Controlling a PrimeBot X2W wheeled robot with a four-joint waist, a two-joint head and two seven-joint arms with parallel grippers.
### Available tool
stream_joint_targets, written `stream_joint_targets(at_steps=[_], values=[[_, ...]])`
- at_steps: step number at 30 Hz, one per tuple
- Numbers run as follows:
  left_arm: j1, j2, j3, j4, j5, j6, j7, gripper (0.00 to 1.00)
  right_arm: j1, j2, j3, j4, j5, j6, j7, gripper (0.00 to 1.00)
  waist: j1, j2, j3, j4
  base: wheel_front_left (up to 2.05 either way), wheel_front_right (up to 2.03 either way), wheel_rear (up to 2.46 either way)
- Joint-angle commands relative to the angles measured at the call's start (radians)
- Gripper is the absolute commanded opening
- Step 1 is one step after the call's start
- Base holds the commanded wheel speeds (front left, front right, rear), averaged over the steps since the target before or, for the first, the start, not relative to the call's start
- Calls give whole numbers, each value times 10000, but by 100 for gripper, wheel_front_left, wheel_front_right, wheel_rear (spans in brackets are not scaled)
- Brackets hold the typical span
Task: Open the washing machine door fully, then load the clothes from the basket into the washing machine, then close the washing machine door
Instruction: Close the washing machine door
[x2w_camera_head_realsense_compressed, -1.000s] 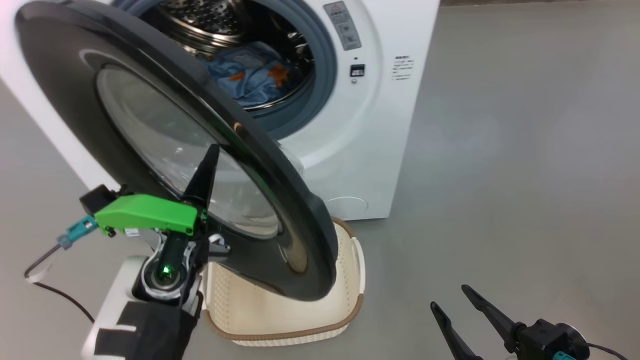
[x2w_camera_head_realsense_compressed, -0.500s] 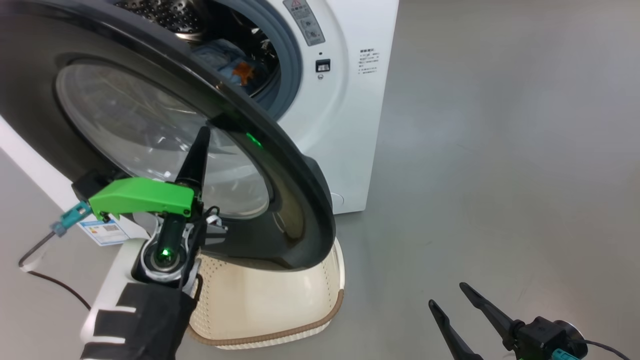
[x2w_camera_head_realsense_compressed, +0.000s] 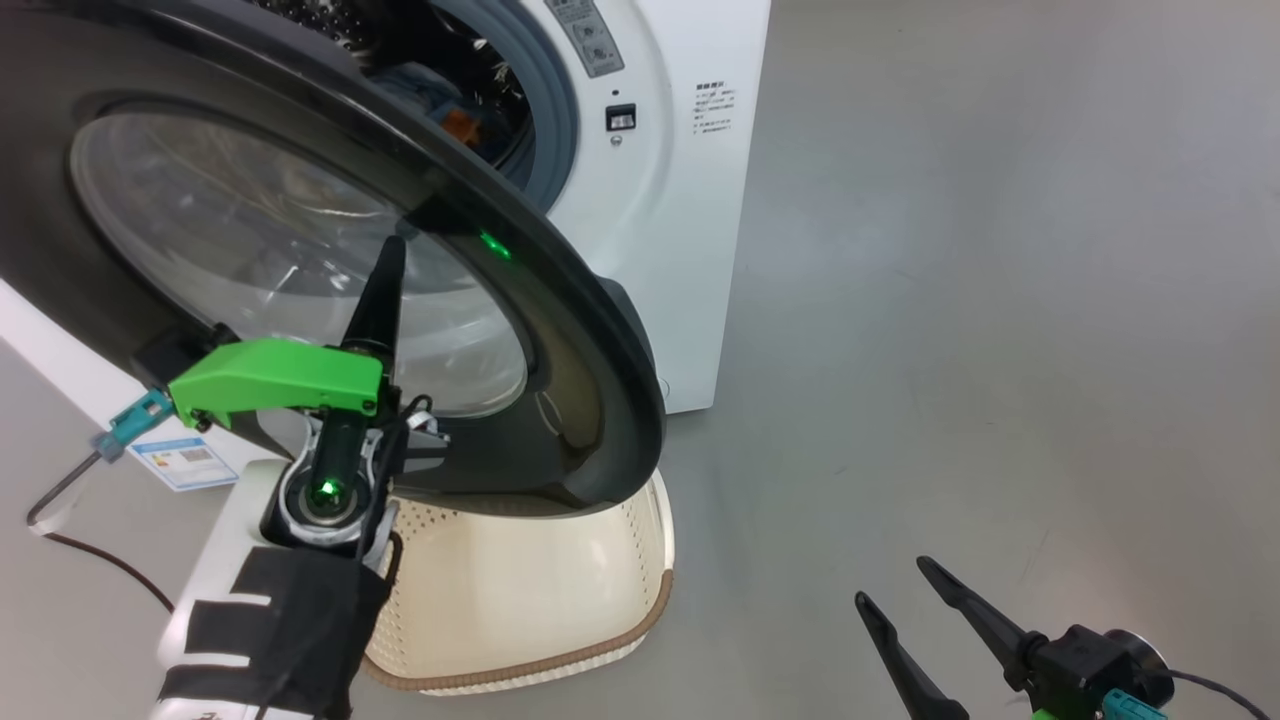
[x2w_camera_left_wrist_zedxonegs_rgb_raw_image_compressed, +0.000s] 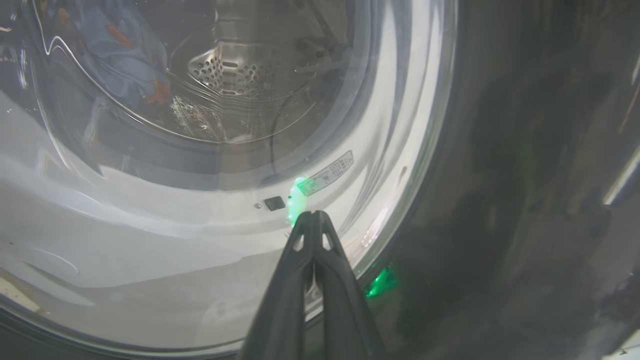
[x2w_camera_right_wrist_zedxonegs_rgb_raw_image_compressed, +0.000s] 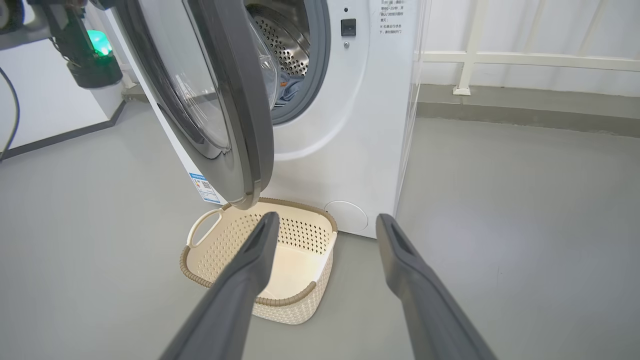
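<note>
Clothes (x2w_camera_head_realsense_compressed: 458, 124) already sit in the drum and the basket (x2w_camera_head_realsense_compressed: 530, 590) looks empty, so this is the door-closing bit. The washing machine door (x2w_camera_head_realsense_compressed: 280, 230) stands half-swung, hinge on the left, its free edge hanging just over the basket. Left gripper (x2w_camera_head_realsense_compressed: 388, 248) is pinched shut, tips seemingly right on the outer glass. The door's dead ahead of it, so it's the arm to push it toward the washing machine (x2w_camera_head_realsense_compressed: 690, 250). Right gripper (x2w_camera_head_realsense_compressed: 891, 580) hangs spread open and empty, well apart over bare floor on the right.

Washing machine (x2w_camera_head_realsense_compressed: 690, 260) labels (x2w_camera_head_realsense_compressed: 716, 108) illegible
</note>
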Motion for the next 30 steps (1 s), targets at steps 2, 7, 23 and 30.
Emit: stream_joint_targets(at_steps=[2, 7, 23, 30], values=[[-478, 231, 253, -115, 141, -99, -85, 0, -299, -168, 243, -204, 109, 16, -49, 100, 0, 0, -47, -54, 0, 0, 0], [-475, 279, 280, 35, 119, -99, -122, 0, -333, -131, 269, -166, 102, 16, -49, 100, 0, 0, -101, -109, 0, 0, 0], [725, 878, -164, -315, 879, -99, -619, 17, -174, 166, -49, -115, 60, 16, -49, 100, 0, 0, -459, 324, 0, 0, 0], [1849, 1572, -717, -998, 2532, 134, -1441, 100, -38, 357, -324, -106, -39, 16, -49, 100, 0, 0, -786, 714, 0, 0, 0]])
